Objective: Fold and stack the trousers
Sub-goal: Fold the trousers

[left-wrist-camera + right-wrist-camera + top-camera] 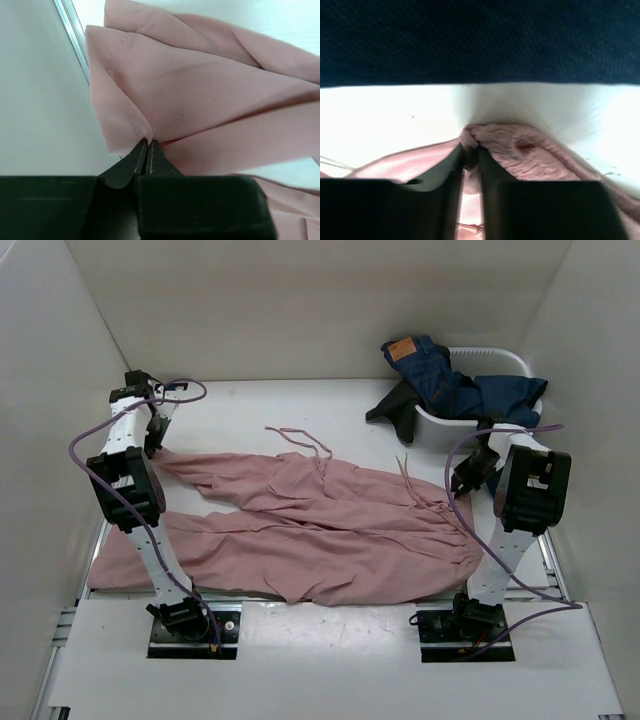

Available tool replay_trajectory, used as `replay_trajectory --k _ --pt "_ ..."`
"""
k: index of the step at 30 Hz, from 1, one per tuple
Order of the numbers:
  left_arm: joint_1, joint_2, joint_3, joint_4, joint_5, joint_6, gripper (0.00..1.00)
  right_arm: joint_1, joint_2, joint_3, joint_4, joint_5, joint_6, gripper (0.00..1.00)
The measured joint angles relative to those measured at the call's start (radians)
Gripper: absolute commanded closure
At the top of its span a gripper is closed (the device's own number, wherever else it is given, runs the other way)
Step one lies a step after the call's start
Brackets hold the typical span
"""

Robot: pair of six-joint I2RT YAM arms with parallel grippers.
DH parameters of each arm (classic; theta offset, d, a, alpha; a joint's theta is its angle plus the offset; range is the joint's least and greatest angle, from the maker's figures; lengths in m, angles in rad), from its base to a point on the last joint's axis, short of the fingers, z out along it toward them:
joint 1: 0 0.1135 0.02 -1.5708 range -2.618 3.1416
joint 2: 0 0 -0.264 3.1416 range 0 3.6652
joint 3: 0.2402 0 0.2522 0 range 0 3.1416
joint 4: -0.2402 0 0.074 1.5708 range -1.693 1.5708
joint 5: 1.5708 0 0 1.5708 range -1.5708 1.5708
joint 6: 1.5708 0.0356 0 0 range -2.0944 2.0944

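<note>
Right at the tips of the left gripper [149, 146], a leg hem of the trousers [330, 530] is pinched tight, with pink cloth fanning out ahead and to the right. The right gripper [471, 150] is clamped on the bunched waist, fabric spilling off to the right. The rest lies spread on the table [260, 400] between them.

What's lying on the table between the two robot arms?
The pink trousers span that whole stretch, as the top view shows: a leg hem pinched in the left fingers, the gathered waist in the right fingers.
</note>
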Motion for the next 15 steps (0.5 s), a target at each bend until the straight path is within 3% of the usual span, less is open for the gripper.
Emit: replay_trajectory --k 2,3,7,13,15 --pt "0.005 0.021 0.019 -0.001 0.0 0.0 0.86 -0.002 0.003 0.0 -0.011 0.002 0.003 0.98" --pt "0.006 0.032 0.032 -0.002 0.0 0.0 0.86 -0.002 0.004 0.001 -0.015 0.001 0.004 1.0" --pt "0.006 0.084 0.113 -0.008 -0.001 0.006 0.86 -0.001 0.025 0.047 -0.046 0.01 0.007 1.0" --pt "-0.003 0.232 0.447 -0.016 0.004 0.034 0.86 0.007 0.052 0.237 -0.125 0.009 0.03 1.0" --pt "-0.01 0.227 0.48 0.012 -0.007 0.061 0.86 0.003 0.032 0.27 -0.122 0.021 0.031 1.0"
